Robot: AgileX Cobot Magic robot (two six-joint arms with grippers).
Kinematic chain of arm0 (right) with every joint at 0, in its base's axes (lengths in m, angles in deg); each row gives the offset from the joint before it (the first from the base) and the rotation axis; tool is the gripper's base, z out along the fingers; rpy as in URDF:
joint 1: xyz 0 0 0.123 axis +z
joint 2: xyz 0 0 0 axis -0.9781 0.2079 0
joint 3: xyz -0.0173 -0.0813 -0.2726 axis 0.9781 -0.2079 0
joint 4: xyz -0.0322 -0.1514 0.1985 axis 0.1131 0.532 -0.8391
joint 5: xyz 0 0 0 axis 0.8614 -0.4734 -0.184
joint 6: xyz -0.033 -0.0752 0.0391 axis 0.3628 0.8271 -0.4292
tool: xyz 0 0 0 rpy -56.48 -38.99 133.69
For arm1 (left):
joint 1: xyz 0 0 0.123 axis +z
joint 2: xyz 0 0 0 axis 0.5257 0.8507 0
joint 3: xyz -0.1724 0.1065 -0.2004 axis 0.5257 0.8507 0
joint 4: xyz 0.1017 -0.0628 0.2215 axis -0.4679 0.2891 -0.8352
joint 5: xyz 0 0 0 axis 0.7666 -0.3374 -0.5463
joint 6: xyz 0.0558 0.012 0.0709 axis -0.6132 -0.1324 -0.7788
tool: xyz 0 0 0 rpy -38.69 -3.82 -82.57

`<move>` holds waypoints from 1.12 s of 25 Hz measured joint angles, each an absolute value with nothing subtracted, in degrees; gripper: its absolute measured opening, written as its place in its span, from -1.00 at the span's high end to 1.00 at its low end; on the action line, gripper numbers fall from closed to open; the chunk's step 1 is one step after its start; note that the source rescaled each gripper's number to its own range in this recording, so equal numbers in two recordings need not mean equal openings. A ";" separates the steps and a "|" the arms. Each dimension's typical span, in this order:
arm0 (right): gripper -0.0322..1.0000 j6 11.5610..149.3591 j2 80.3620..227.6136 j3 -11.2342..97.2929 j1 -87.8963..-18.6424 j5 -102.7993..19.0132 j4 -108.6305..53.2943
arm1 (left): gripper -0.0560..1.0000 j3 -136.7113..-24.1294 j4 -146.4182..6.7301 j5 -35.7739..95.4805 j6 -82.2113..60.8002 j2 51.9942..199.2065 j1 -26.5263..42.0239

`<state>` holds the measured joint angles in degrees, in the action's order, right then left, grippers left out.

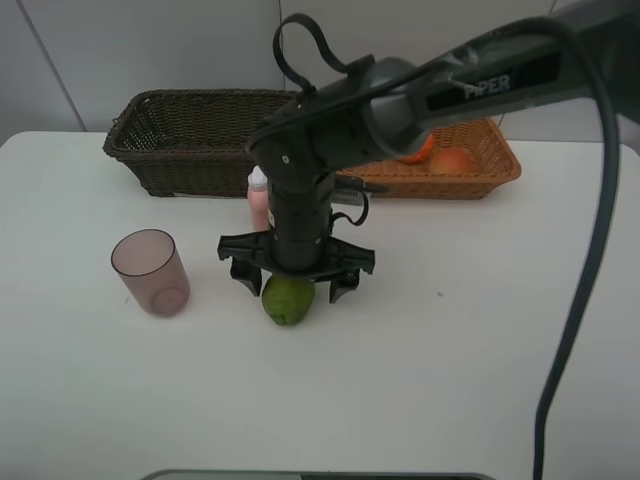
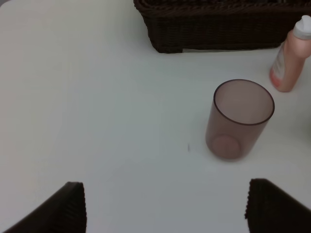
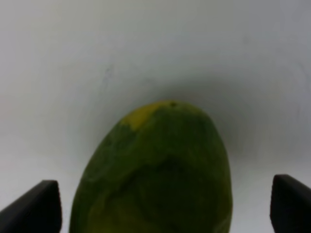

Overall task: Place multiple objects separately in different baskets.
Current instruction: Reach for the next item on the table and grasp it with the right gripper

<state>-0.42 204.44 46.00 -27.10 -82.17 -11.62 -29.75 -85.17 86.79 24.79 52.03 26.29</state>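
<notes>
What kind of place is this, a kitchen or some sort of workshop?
Most likely a robotics test bench, not a kitchen: a plain white table against a plain wall, a cabled robot arm over it, and staged props, a dark basket, tan basket and green fruit.

Wicker baskets, rectangular: two. One deep dark brown basket point(image 1: 190, 145), one shallower orange-tan basket point(image 1: 485, 170).
Fruit: three pieces. One green fruit point(image 1: 288, 300) with a yellow patch at its tip, one round orange point(image 1: 419, 152), one red-yellow peach-like fruit point(image 1: 452, 160).
Bottles: one pink bottle point(image 1: 258, 203) with a white cap.
Cups: one translucent mauve cup point(image 1: 150, 272).
Loose items in all: five.
Tables: one white table point(image 1: 450, 360).
Robot arms in the high view: one dark grey arm point(image 1: 400, 100).
</notes>
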 joint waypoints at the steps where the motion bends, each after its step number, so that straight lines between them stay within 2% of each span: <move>1: -0.83 -0.37 204.44 46.00 -27.10 -81.73 -11.62 | -0.71 -29.75 -85.17 86.79 24.79 52.03 26.29; 18: -0.81 -0.19 206.64 46.13 -26.72 -79.12 -15.01 | -0.71 -29.75 -85.17 86.79 24.79 52.03 26.29; 20: -0.59 -0.07 206.64 46.13 -26.72 -79.12 -14.91 | -0.71 -29.75 -85.17 86.79 24.79 52.03 26.29; 21: -0.34 -0.07 206.64 46.17 -26.72 -79.22 -14.83 | -0.71 -29.75 -85.17 86.79 24.79 52.03 26.29; 22: -0.01 -0.07 206.64 46.17 -26.72 -79.39 -14.83 | -0.71 -29.75 -85.17 86.79 24.79 52.03 26.29; 23: 0.04 -0.07 206.64 46.17 -26.72 -79.39 -14.89 | -0.71 -29.75 -85.17 86.79 24.79 52.03 26.29; 28: 0.04 -0.07 206.64 46.17 -26.72 -79.44 -13.66 | -0.71 -29.75 -85.17 86.79 24.79 52.03 26.29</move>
